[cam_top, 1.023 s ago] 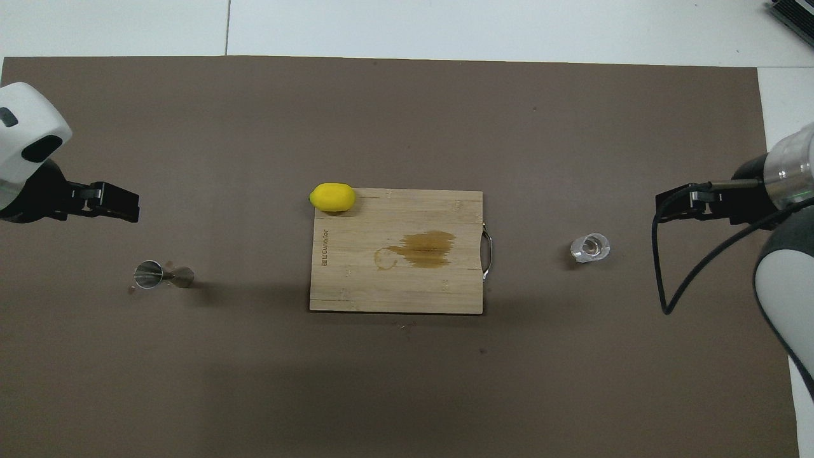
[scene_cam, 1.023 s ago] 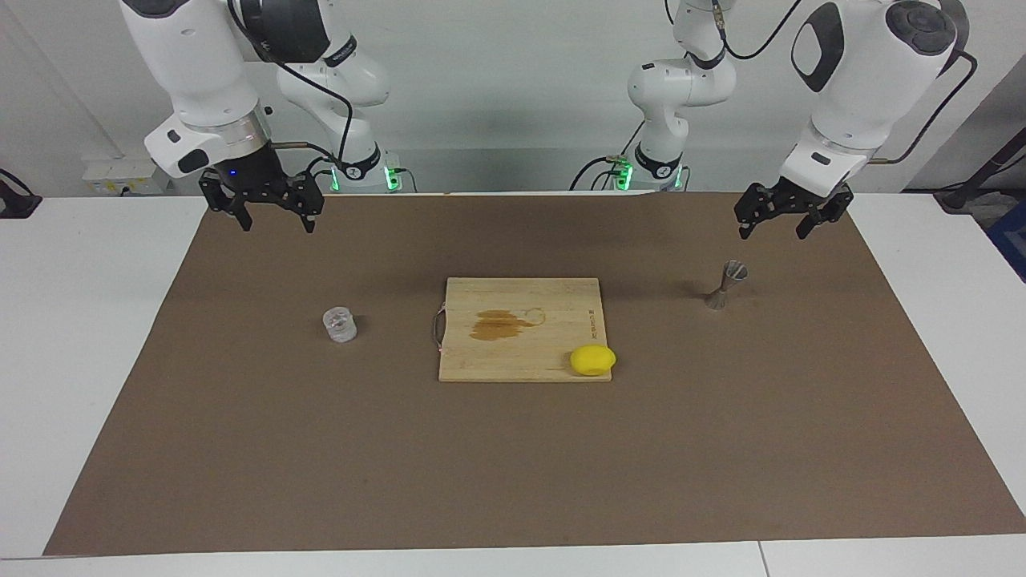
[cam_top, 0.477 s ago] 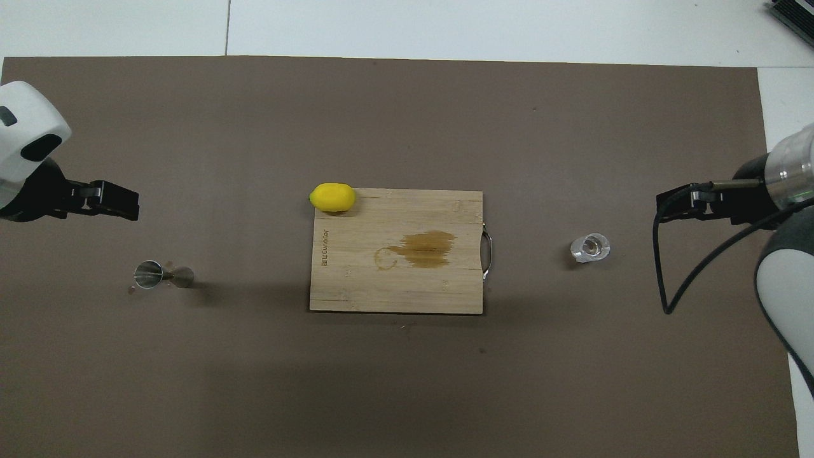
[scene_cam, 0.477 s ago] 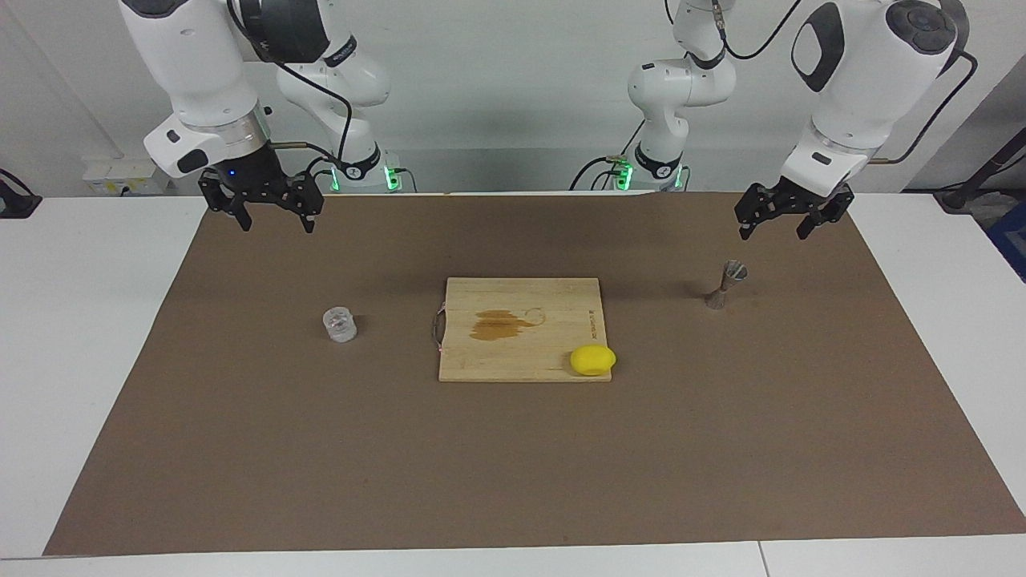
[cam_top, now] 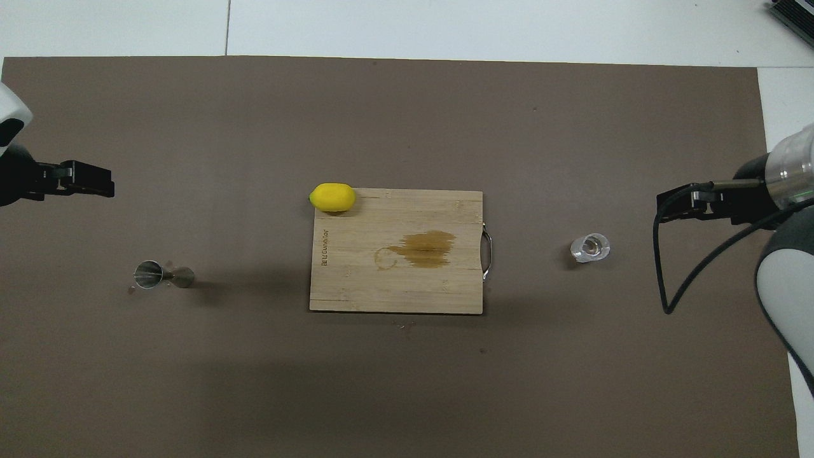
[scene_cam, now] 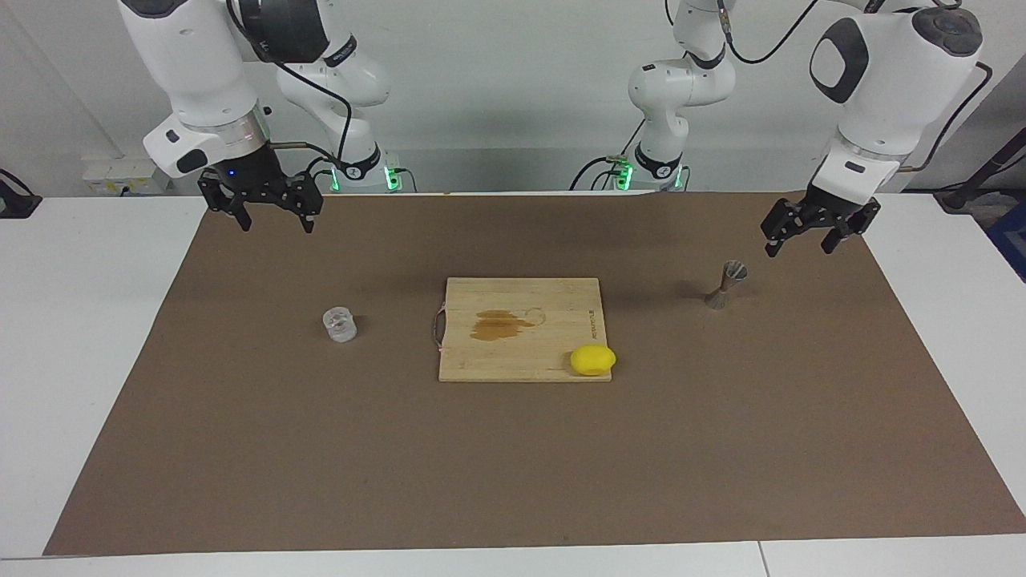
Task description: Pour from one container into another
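Reading the facing view from its left edge across: the right gripper (scene_cam: 272,218) hangs in the air over the brown mat (scene_cam: 240,449) at the right arm's end of the table, jaws spread wide and empty. This arm appears to be waiting. From it, the clear ribbed glass cup (scene_cam: 340,324) sits at about five o'clock, upright on the mat and well apart from the fingers. It is probably the vessel to pour from, and it stands within that arm's reach.

At the middle lies a wooden cutting board (scene_cam: 561,296) with a metal handle on the edge facing the cup and a brown wet-looking stain (scene_cam: 498,324) on its top. A yellow lemon (scene_cam: 593,360) rests on the board's corner at about four o'clock from the stain, away from the robots. Neither seems part of the pour; they simply separate the two vessels.

Further across, the metal jigger (scene_cam: 728,284) stands upright on the mat, nearer to the robots than the lemon. It is likely the receiving vessel, set on the left arm's side. The left gripper (scene_cam: 809,240) hovers at about two o'clock from the jigger, jaws wide apart and holding nothing, high above the mat and well away from the jigger. I judge it is moving away from the jigger. Nothing has been poured yet.
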Robot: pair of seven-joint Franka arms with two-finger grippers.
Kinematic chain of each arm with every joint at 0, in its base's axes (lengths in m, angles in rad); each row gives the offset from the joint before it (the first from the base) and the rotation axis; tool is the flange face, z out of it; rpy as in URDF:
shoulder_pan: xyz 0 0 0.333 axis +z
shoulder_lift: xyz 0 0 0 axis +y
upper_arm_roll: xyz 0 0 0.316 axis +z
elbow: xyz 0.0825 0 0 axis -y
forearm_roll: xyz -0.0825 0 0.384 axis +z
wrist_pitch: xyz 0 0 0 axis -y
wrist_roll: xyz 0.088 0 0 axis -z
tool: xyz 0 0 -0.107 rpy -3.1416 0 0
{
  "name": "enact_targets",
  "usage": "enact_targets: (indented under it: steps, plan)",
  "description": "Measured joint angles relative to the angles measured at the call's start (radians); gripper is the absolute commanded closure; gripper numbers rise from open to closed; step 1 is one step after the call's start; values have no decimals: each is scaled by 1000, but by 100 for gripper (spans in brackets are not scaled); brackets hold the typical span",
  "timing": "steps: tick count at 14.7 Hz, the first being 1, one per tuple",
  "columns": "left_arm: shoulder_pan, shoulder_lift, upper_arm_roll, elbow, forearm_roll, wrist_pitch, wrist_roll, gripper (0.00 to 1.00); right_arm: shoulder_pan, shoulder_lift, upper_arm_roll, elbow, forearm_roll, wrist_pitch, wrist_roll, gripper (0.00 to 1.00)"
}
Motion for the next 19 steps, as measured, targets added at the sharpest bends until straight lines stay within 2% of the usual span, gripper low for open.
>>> enact_targets:
  steps: [5,10,14,19]
  plan:
    - [30,80,1,-22,0,126,0,0,0,0,0,0,0,0,0,0]
    - [35,105,-6,-141,0,321,0,0,0,0,0,0,0,0,0,0]
    - [34,104,-10,-144,0,376,0,0,0,0,0,0,0,0,0,0]
    - [29,104,-13,-145,0,379,-50,0,0,0,0,0,0,0,0,0]
